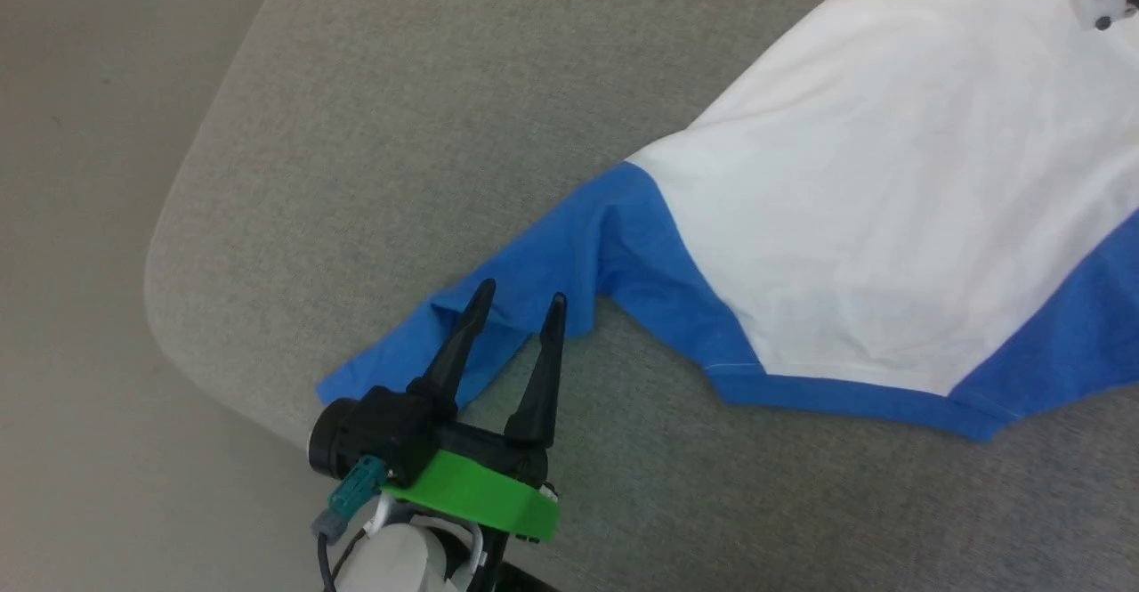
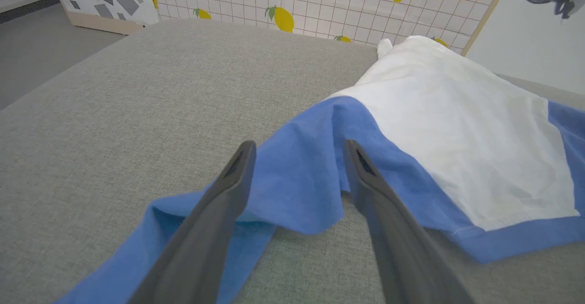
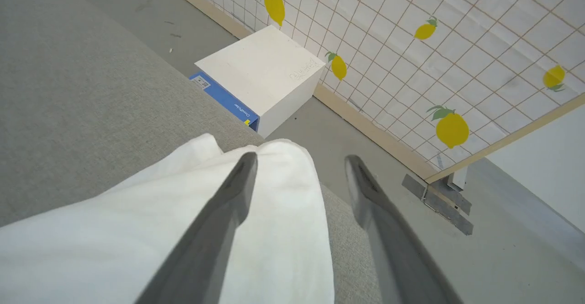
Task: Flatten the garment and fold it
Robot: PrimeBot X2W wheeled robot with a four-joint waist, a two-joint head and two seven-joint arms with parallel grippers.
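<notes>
Staged robot test room, grey padded table [image 1: 356, 129], lemon-print grid backdrop [image 3: 388, 66], bare grey floor [image 3: 502, 258], white box [image 3: 260, 73]

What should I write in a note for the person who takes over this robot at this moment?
Left claw: open, holding nothing, poised over the bunched blue sleeve of the white cotton shirt with blue sleeves.
Right claw: open, holding nothing, above the shirt's white far edge.
Things: the shirt lies on the grey fabric-covered surface. Its white end reaches the far edge of that surface.
Done: the white body is mostly spread, with shallow wrinkles. No fold has been made yet.
Left: straighten the bunched sleeve, flatten the rest, then fold.
</notes>
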